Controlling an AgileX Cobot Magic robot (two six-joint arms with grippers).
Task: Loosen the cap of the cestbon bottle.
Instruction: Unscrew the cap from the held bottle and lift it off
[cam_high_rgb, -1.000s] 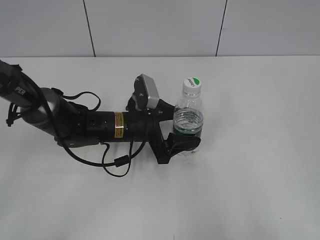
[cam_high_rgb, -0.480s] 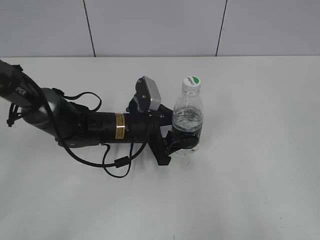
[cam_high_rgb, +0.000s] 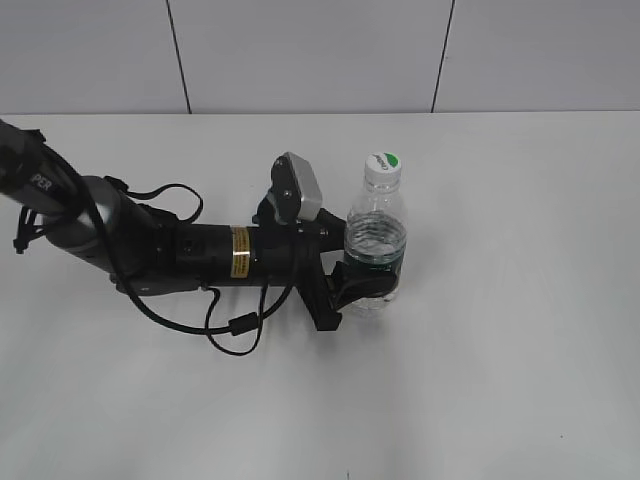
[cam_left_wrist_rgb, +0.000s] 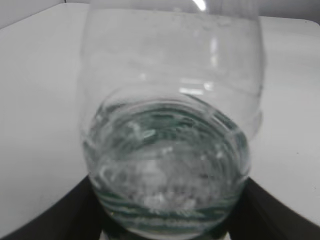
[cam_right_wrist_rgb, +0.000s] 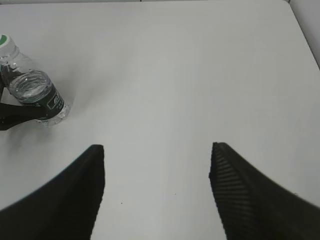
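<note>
The white counter (cam_high_rgb: 500, 350) is carrying everything here, stretching back to a pale paneled wall (cam_high_rgb: 300, 55). Lying low across its left half, the left arm (cam_high_rgb: 170, 250) is reaching toward the middle, a loose black cable (cam_high_rgb: 235, 325) looping beneath it and a grey wrist camera (cam_high_rgb: 298, 187) sitting on top near its end.

At the tip of that arm, the left claw (cam_high_rgb: 362, 288) is clamping the lower body of the cestbon bottle (cam_high_rgb: 377, 240), its dark fingers (cam_left_wrist_rgb: 65, 210) pressing in from both sides at the green label band. The bottle is standing upright near the middle of the counter, tilting slightly, with water showing in its lower part. In the left wrist view the clear ribbed body is filling nearly the whole picture.

The right claw (cam_right_wrist_rgb: 157, 165) is hovering well apart from the bottle, its two dark fingers (cam_right_wrist_rgb: 240, 195) spread wide over bare counter, holding nothing; it is not appearing in the exterior view.

The cap (cam_high_rgb: 383, 167), white with a green patch on top, is sitting on the bottle's neck, with nothing touching it.
</note>
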